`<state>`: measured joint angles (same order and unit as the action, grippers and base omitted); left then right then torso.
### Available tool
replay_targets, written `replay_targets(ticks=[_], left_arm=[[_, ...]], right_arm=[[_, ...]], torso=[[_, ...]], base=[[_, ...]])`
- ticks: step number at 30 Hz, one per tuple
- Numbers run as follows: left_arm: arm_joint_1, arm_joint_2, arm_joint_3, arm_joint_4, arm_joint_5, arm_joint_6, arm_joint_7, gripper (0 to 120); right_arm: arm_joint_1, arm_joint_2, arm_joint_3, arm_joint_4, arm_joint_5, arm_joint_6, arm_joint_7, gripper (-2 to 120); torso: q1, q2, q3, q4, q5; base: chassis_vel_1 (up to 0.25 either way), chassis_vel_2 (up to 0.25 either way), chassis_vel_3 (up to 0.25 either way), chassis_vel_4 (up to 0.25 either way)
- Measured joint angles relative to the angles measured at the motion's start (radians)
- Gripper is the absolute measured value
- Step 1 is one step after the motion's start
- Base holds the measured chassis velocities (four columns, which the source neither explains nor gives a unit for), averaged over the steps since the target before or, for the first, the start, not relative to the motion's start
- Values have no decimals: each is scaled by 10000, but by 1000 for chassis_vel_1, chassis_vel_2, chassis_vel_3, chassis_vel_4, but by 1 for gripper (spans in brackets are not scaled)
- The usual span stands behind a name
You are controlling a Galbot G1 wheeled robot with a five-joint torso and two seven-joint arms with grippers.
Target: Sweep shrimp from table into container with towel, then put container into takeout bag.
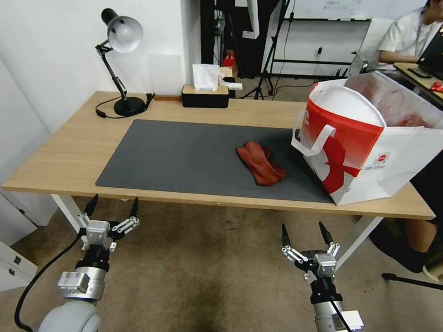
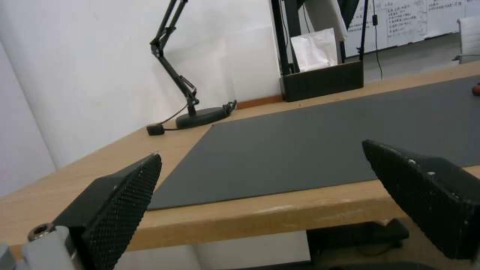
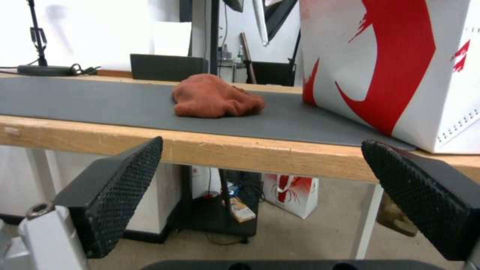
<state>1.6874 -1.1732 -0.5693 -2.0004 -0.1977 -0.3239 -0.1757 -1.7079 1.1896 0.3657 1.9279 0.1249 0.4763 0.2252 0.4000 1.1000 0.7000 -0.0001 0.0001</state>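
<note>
**Both end effectors hang open in front of the bench; towel on the mat, container in the bag**

Nearest the robot, the left end effector (image 1: 112, 206) hangs short of the front edge of the bench (image 1: 62, 155), toward its left end, with its two black fingers spread wide and nothing between them. The right end effector (image 1: 304, 231) hangs at a similar height short of the front edge farther right, fingers likewise parted wide and holding nothing. In the right wrist view the ribbed pads (image 3: 125, 180) stand well apart, with the bench edge between them.

On the bench lies a dark grey mat (image 1: 183, 157). The towel (image 1: 260, 163), a crumpled rust-red cloth, lies on the mat right of centre, just beside the takeout bag (image 1: 367, 151) but apart from it. The bag stands on the right end of the bench, partly on the mat, mouth open and white loop handle hanging toward the towel. The container (image 1: 347, 105) sits inside the bag, its white round form showing at the opening.

Along the far edge stand a black desk lamp (image 1: 122, 36) at the left and a tissue box (image 1: 205, 95) near the middle.
</note>
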Motion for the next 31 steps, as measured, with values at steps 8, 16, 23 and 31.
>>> replay_targets(ticks=[8, 16, 23, 31], left_arm=[[-10, 7, 38, 126, -1, -156, 167, 100], [-4, 38, -41, 117, -18, -197, 224, 100], [69, 35, -127, 66, -27, -241, 235, 100], [40, 57, -120, 30, -29, -239, 246, 100]], right_arm=[[4, 37, -14, -42, -23, 16, 30, 100], [12, 61, -24, -51, -32, 22, 31, 100], [31, 98, -82, -96, -46, 46, 31, 100], [1, 134, -80, -119, -58, 118, 25, 100]], torso=[[0, 0, 1, 0, -1], [0, -1, 0, 0, -1], [0, 0, 0, 1, -1], [0, 0, 0, 0, -1]], base=[[0, 0, 0, 0], [0, 0, 0, 0], [0, 0, 0, 0], [0, 0, 0, 0]])
